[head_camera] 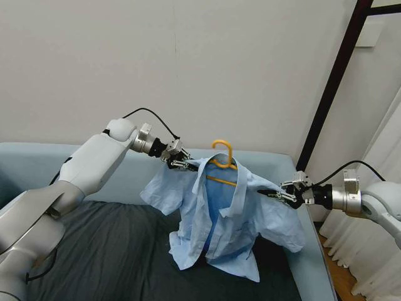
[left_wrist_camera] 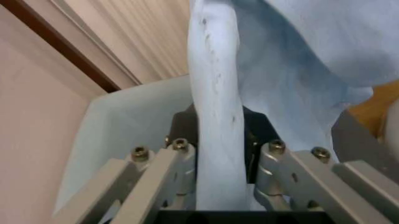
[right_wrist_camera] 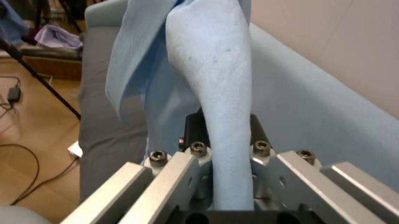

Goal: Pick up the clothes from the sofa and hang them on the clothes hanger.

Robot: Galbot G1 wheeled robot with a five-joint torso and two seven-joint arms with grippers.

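My left gripper (head_camera: 180,164) is opening on the blue shirt (head_camera: 216,219) at its 10 o'clock shoulder, with cloth between the fingers. My right gripper (head_camera: 274,195) is closed on the other shoulder, at 3 o'clock. The shirt is draped on the orange hanger (head_camera: 220,155), hook at 12 o'clock, and is held up over the sofa (head_camera: 75,251).

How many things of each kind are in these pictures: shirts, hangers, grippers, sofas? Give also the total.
Light blue shirt: 1
Orange hanger: 1
Grippers: 2 (left gripper, right gripper)
Sofa: 1
Total: 5
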